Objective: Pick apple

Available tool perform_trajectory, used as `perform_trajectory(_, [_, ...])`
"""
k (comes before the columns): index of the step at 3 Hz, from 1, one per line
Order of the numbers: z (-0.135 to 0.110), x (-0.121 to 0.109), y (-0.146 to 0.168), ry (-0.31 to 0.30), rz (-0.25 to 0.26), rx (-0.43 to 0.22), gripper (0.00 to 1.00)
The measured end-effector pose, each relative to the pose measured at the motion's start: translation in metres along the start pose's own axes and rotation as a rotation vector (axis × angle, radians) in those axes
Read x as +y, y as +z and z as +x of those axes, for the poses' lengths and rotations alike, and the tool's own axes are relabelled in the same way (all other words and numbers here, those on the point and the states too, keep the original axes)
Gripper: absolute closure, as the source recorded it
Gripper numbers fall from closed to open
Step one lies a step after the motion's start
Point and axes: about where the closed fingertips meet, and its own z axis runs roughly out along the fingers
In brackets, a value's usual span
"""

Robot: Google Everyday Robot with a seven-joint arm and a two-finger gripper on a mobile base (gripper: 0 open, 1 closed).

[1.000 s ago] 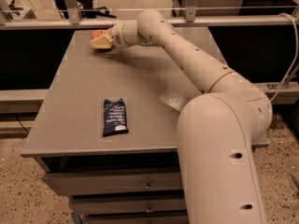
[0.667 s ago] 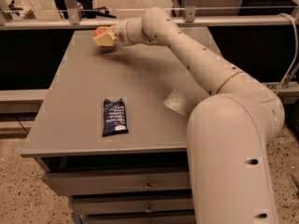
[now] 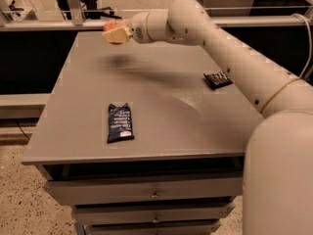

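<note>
The apple (image 3: 111, 25) is small and red-orange. Only its top shows, between the cream fingers of my gripper (image 3: 115, 33) at the far left of the grey table (image 3: 171, 131). The gripper is shut on the apple and holds it above the table's back edge. A blurred shadow lies on the tabletop below it. My white arm reaches in from the right foreground and hides the table's right front corner.
A dark blue snack packet (image 3: 120, 123) lies flat near the front left of the table. A small dark ridged object (image 3: 217, 79) lies at the right side. Drawers (image 3: 154, 194) sit under the tabletop. A rail and dark gear stand behind the table.
The gripper has risen off the tabletop with the apple in it. The arm now sits higher, and the small dark object at the right has come into view.
</note>
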Motion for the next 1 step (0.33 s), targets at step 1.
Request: perform_trajectory(1, [0.0003, 0.0, -0.0038, 0.004, -0.001, -0.001, 1.0])
